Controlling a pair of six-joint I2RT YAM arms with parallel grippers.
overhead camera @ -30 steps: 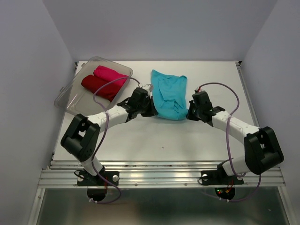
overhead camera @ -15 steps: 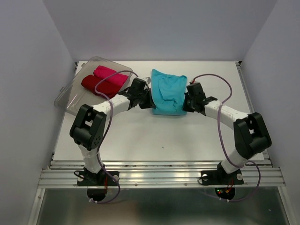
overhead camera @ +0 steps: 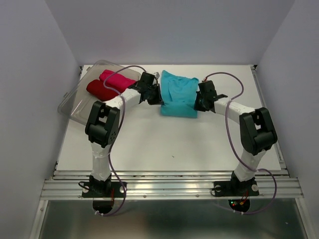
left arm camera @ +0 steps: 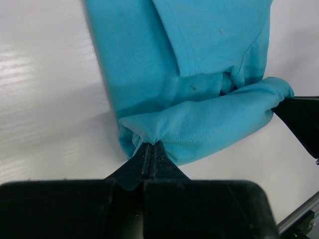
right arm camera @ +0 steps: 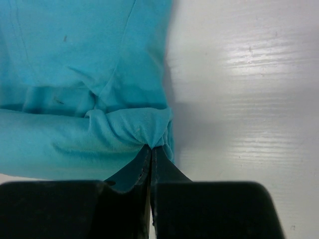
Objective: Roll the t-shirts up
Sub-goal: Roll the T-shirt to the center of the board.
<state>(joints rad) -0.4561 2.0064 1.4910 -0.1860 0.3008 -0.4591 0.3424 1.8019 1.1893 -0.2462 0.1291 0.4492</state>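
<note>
Top external view. Entries follow.

1. Turquoise-blue t-shirt (overhead camera: 178,94): lies on the white surface (overhead camera: 149,144), close to the middle of its far edge. The near hem is turned over into a thick fold that runs across the width of the cloth. The rest lies flat beyond it, toward the far edge.

2. Left pincer (overhead camera: 160,101): at the left end of that fold, jaws closed tight on a pinch of turquoise cloth. The left wrist view shows the two black fingers pressed together, with fabric bunched at their tips.

3. Right pincer (overhead camera: 198,105): at the right end of the same fold, likewise clamped on a gathered tuck of the shirt. The right wrist view shows the cloth puckered where the fingers meet. Both arms reach well across the surface, with the shirt between them.

4. Clear plastic tub (overhead camera: 75,102): at the far left corner of the surface, set askew to its edges.

5. Dark red t-shirt (overhead camera: 101,89): bundled, inside the tub.

6. Bright pink t-shirt (overhead camera: 118,78): bundled, inside the tub, touching the red one on the side nearer the far edge.
</note>
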